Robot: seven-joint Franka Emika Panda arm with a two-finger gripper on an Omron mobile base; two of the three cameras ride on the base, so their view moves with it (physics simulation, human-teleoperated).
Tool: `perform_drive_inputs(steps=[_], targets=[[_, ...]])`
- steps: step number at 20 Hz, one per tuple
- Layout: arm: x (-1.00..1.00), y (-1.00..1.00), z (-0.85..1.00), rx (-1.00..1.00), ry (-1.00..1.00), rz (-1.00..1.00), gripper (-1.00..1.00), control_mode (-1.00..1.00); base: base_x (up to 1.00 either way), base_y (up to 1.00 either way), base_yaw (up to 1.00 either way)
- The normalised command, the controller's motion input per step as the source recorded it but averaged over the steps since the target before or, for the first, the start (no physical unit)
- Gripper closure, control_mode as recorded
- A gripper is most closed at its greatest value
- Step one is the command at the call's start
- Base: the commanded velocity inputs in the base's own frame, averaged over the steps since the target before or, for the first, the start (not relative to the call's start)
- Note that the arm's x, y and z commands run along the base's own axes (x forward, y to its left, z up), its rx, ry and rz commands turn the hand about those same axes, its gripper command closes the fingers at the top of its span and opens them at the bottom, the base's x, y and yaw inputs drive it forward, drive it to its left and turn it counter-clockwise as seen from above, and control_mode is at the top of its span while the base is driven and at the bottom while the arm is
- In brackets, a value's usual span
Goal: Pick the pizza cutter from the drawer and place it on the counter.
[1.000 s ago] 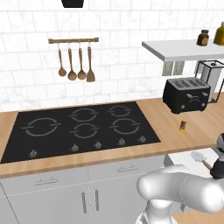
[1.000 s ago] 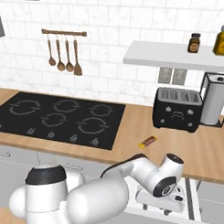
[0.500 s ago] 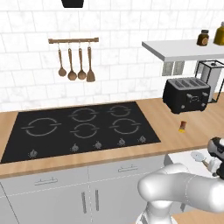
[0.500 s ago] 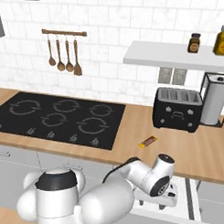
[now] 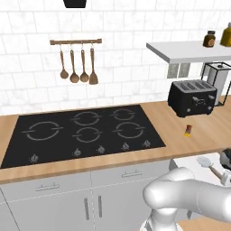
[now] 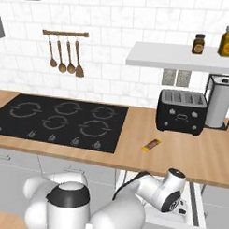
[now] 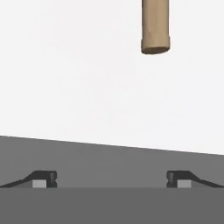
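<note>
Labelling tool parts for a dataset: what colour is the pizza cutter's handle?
Light brown wood; the pizza cutter handle shows best in the hand view, over the white drawer floor.

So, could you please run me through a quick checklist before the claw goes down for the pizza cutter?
1. Drawer pulled out: ok, its white inside shows below the counter edge.
2. Pizza cutter in the drawer: ok, disc blade and wooden handle lie on the white floor.
3. Claw open: ok, both tips stand wide apart with nothing between them.
4. Claw lined up with the handle: not ok, in the hand view the handle end sits ahead and off to one side of the midline.
5. Counter spot free for placing: ok, bare wood lies between the cooktop and the toaster.
6. Claw height above the drawer floor: cannot tell.
</note>
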Motion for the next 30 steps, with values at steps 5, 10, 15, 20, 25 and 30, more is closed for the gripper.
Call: perform_drive_inputs(steps=[5,10,15,20,25,30], targets=[[-0.80,-0.56,-0.02,0.00,0.04,0.00,-1.00,-1.00,0.00,0.00,0.00],[-0.90,-0.64,-0.02,0.00,0.09,0.00,-1.00,-1.00,0.00,0.00,0.00],[-0.76,-0.49,-0.18,0.00,0.06,0.00,-1.00,-1.00,0.00,0.00,0.00],[-0.24,-0.05,-0.05,0.00,0.00,0.00,-1.00,-1.00,0.00,0.00,0.00],[0.20,0.51,0.20,0.02,-0.20,0.00,-1.00,-1.00,0.00,0.00,0.00],[0.45,0.55,0.38,0.06,-0.20,0.00,-1.00,-1.00,0.00,0.00,0.00]])
